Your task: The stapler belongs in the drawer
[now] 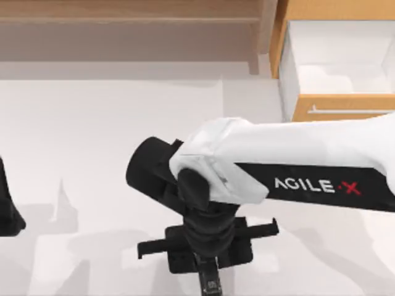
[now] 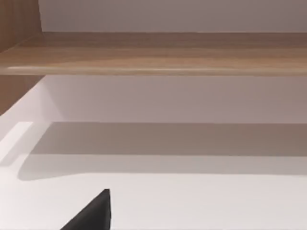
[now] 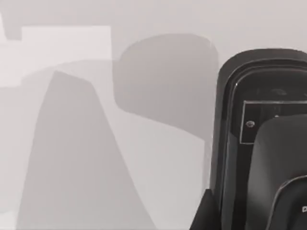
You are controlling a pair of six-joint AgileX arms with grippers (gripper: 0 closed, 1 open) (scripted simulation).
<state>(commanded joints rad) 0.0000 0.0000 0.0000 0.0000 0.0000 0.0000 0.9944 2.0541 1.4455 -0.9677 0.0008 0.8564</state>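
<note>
White tabletop (image 1: pixel 92 135) is spreading under two AgileX arms. The right arm is reaching in from the right side, its white and black body crossing the middle of the table, and the right gripper (image 1: pixel 208 274) is pointing down near the front edge. The stapler (image 1: pixel 210 285), a narrow black bar, is sitting directly beneath that gripper at the bottom centre of the top view; in the right wrist view it is appearing large and close, with the gripper just over it. Whether the jaws are closing on it cannot be told. The drawer (image 1: pixel 342 106) is standing pulled open at the far right, its white inside exposed behind the orange-brown front. A long brown shelf (image 1: pixel 123 18) is running along the back. The left arm is waiting at the left edge.
</note>
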